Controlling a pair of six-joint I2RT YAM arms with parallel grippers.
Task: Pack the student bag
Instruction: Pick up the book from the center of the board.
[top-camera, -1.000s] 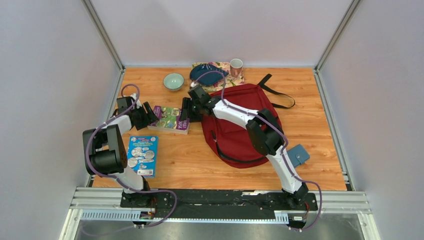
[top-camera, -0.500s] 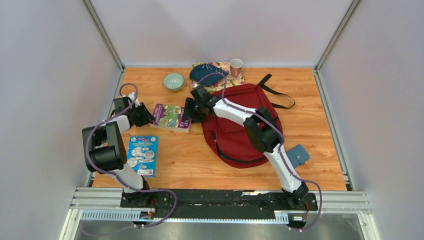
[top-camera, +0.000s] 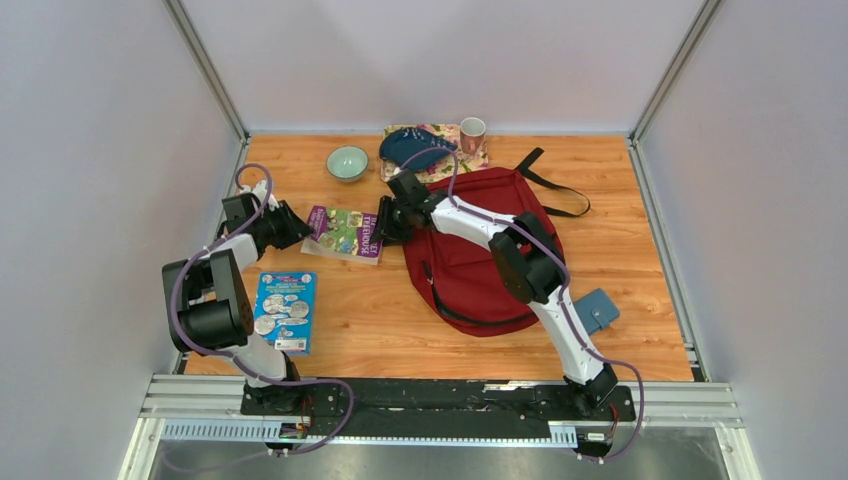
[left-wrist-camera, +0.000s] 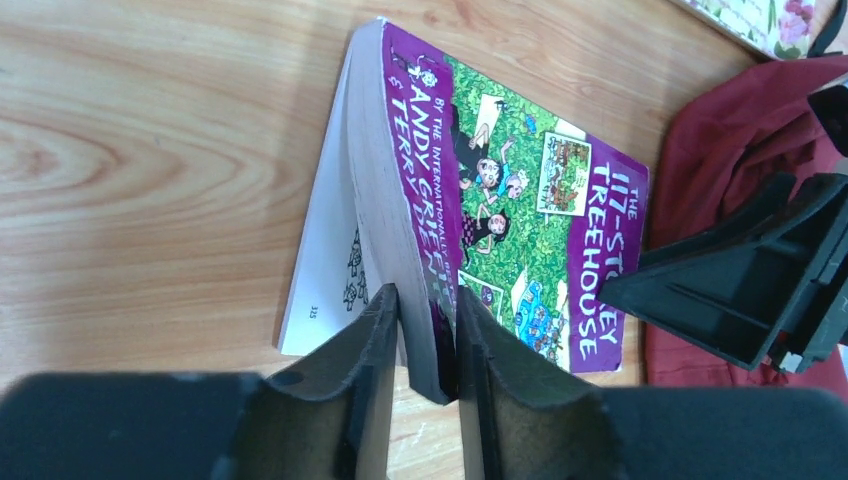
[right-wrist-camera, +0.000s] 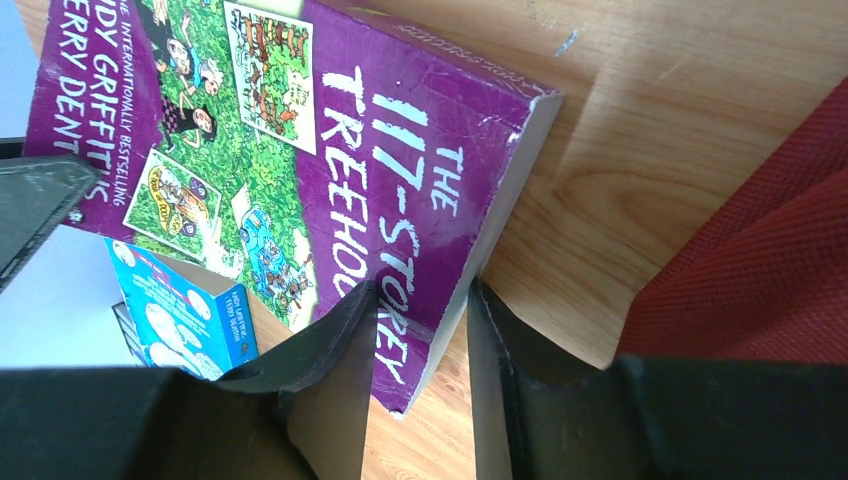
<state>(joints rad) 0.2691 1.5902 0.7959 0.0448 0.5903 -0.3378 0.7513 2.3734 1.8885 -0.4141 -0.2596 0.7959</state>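
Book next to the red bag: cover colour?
The book is purple with a green illustrated panel and white lettering; clearest in right wrist view.

left arm: elbow bent, forearm reaching forward | left gripper: jaws clamped on book edge | right arm: stretched forward-left | right gripper: jaws part open at opposite book edge, facing left gripper
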